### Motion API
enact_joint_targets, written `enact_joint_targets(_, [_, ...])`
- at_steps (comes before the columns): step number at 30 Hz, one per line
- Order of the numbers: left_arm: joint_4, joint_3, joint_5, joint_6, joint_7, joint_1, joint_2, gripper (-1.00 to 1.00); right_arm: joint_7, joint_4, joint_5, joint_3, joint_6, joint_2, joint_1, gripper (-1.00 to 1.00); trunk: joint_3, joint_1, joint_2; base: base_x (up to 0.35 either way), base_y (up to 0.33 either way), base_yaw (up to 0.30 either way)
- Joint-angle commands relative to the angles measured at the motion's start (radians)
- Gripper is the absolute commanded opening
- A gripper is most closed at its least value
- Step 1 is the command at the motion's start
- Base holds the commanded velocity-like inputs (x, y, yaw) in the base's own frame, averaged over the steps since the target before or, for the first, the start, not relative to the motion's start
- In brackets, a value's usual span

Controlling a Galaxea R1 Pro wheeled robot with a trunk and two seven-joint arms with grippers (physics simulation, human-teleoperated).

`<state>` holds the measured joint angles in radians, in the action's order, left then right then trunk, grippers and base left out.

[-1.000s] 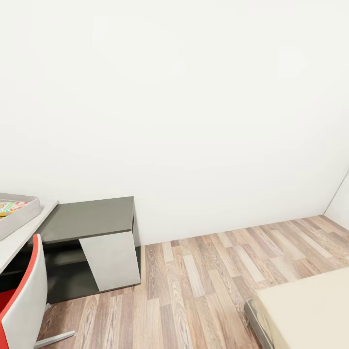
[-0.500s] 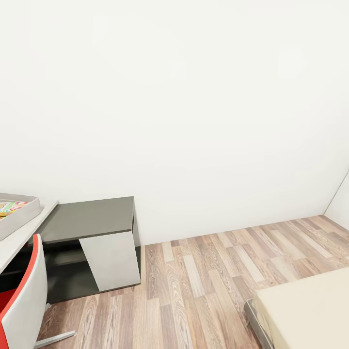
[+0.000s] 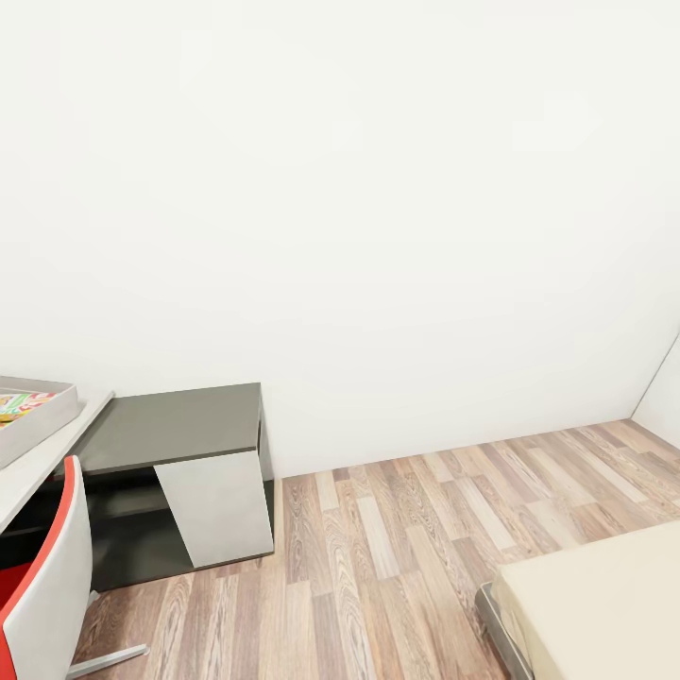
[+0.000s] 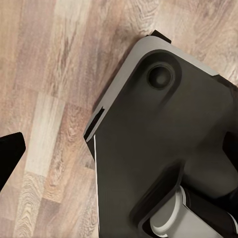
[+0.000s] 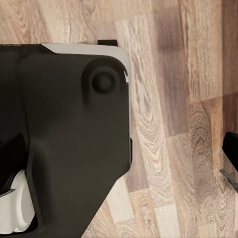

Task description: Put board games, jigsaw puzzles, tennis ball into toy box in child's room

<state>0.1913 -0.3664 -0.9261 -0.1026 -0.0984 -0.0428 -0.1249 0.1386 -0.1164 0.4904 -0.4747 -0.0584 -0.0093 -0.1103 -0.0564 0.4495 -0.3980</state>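
- Wood-plank floor point(image 3: 397, 557) fills the lower middle of the head view, below a bare white wall point(image 3: 378, 217).
- Toy box point(image 3: 42, 420) — a grey tray — sits at 9 o'clock on the light-grey surface point(image 3: 38, 467); a colourful printed toy point(image 3: 21, 404) lies inside it, cut off by the frame edge.
- Lower dark-grey wing point(image 3: 179, 425) adjoins the surface, with a slanted white front panel point(image 3: 217, 505).
- Chair point(image 3: 47, 590), red and white, stands at 8 o'clock, just beside the surface.
- Bed point(image 3: 604, 609) — beige mattress on a thin grey frame — occupies 4 o'clock.
- Left claw point(image 4: 119, 158): black fingertips show at opposite frame edges, spread wide, nothing held; the robot's dark base point(image 4: 168, 148) and floor lie below.
- Right claw point(image 5: 119, 168): one fingertip point(image 5: 230, 153) is visible at the edge; opening cannot be told.
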Motion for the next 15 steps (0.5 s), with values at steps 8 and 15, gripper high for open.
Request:
enact_joint_targets(8, [0.004,-0.008,-0.008,-0.004,-0.007,0.0,-0.001,1.0,0.006,-0.003,0.007,-0.008,-0.006,0.0,0.0,1.0,-0.002,0.001,-0.002,0.0,0.0,0.0])
enact_joint_targets(15, [0.004,-0.008,-0.008,-0.004,-0.007,0.0,-0.001,1.0,0.006,-0.003,0.007,-0.008,-0.006,0.0,0.0,1.0,-0.002,0.001,-0.002,0.0,0.0,0.0])
